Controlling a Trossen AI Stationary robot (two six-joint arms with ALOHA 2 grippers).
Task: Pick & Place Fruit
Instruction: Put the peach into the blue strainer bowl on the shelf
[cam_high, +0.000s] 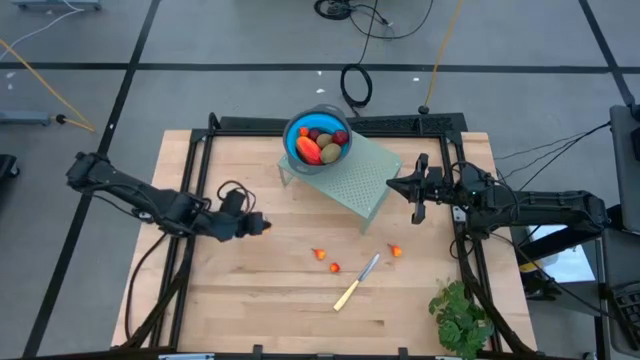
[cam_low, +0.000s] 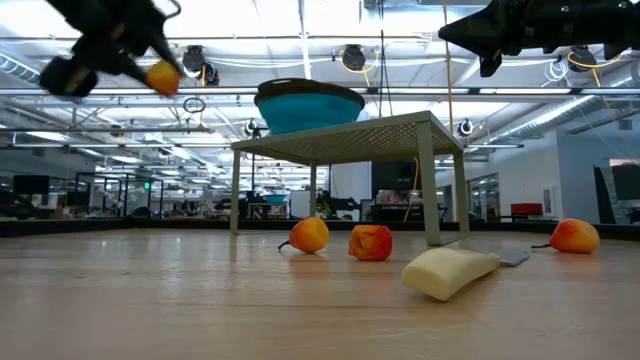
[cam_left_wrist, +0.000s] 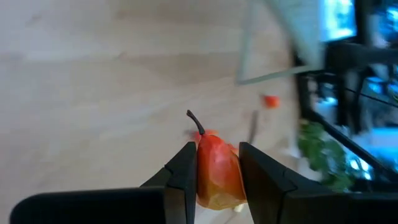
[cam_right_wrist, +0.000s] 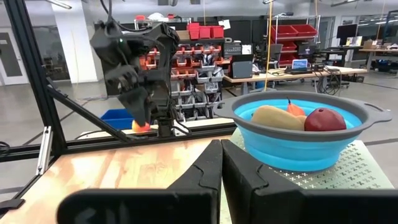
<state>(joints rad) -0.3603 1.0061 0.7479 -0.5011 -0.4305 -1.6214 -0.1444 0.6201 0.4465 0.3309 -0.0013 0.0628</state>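
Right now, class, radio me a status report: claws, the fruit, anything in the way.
Left claw shut on small orange-red fruit, raised above table. Right claw shut, empty, beside rack. Blue bowl holds several fruit; three small ones on table. Knife lies among them.

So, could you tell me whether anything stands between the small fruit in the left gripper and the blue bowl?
Nothing visible does. The left gripper holds the small orange-red fruit clear above the table, with open space toward the blue bowl on the raised green stand.

From my station I saw a pale-handled knife lying flat on the wooden table, a leafy green bunch near the table's front right corner, and a pale green perforated stand toward the back.
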